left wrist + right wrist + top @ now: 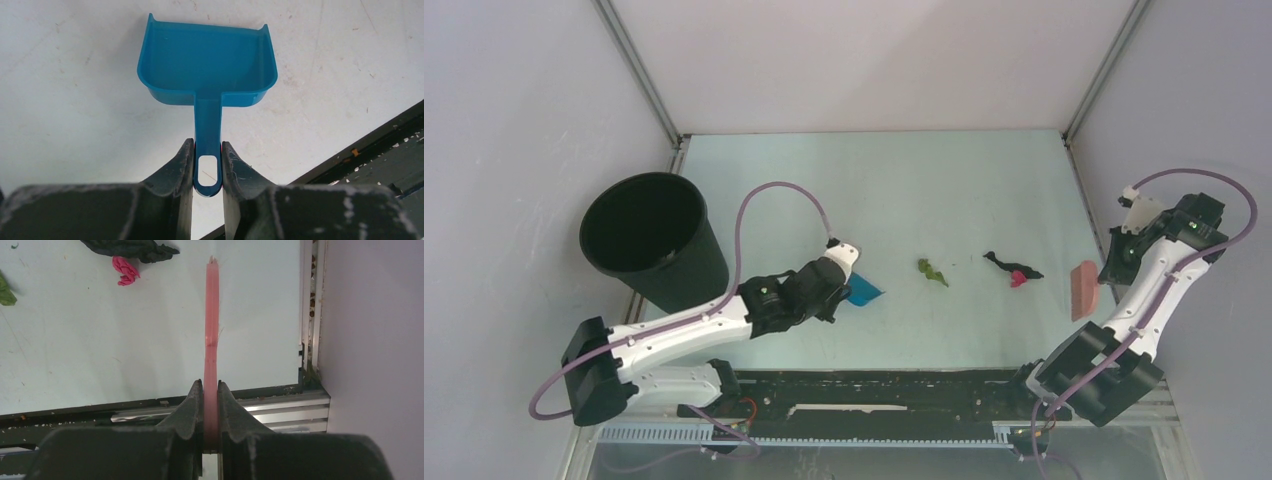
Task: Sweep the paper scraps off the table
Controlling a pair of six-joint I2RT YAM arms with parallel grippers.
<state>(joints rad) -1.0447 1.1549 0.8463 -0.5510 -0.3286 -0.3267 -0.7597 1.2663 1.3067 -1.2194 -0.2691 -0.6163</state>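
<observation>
Step in hand: both tools are gripped, sweep not yet begun, judging by the litter lying loose mid-desk. Left fingers [182, 170] are clamped on the handle of the blue dustpan [207, 65], only the handle's width between them; the pan mouth points toward the scraps. Whether its lip touches the desk [904, 180] I cannot tell. Right fingers [192, 407] are pinched almost together on the pink brush [212, 315], seen edge-on, near the desk's right edge. The paper scraps [1009, 265] lie between the tools: a green scrap [932, 271] nearer the pan, a black strip [130, 247] with a magenta bit [126, 271] touching it nearer the brush. Next move, as I judge it: lip flat on the surface, brush down just right of the black strip, then drawn left toward the pan. Light crumpled paper may skip aside. Surface: flat, pale mint-green, faintly scuffed, black rail [874, 385] along the near edge. Black bin [654, 240] stands at left. Grey walls [874, 60] close in; the right arm works near one.
</observation>
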